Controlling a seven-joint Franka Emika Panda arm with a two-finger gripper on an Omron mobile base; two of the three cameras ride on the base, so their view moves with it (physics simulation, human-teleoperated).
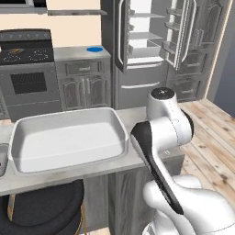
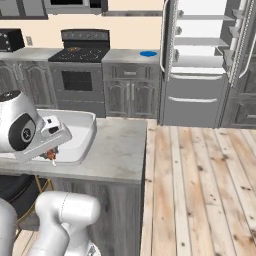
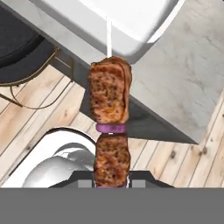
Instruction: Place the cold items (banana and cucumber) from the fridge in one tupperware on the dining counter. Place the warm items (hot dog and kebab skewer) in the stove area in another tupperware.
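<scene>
My gripper (image 3: 111,181) is shut on the kebab skewer (image 3: 110,100): two brown meat chunks with a purple onion ring between them on a white stick. It hangs off the dining counter's (image 3: 192,78) front edge, and the stick tip reaches over the near corner of a white tupperware (image 3: 131,22). In the right base view the gripper (image 2: 50,154) and a bit of kebab skewer (image 2: 52,156) sit at the tupperware's (image 2: 82,127) near rim. The tupperware (image 1: 69,137) looks empty. A small orange-brown thing (image 2: 75,49) lies on the stove; I cannot tell whether it is the hot dog. Banana and cucumber are out of view.
A black round stool (image 1: 41,206) stands under the counter's front edge. Across the wooden floor are the stove (image 1: 27,50), grey cabinets bearing a blue disc (image 1: 95,49), and the fridge (image 1: 151,46) with both doors open. My arm's wrist (image 1: 165,124) rises right of the tupperware.
</scene>
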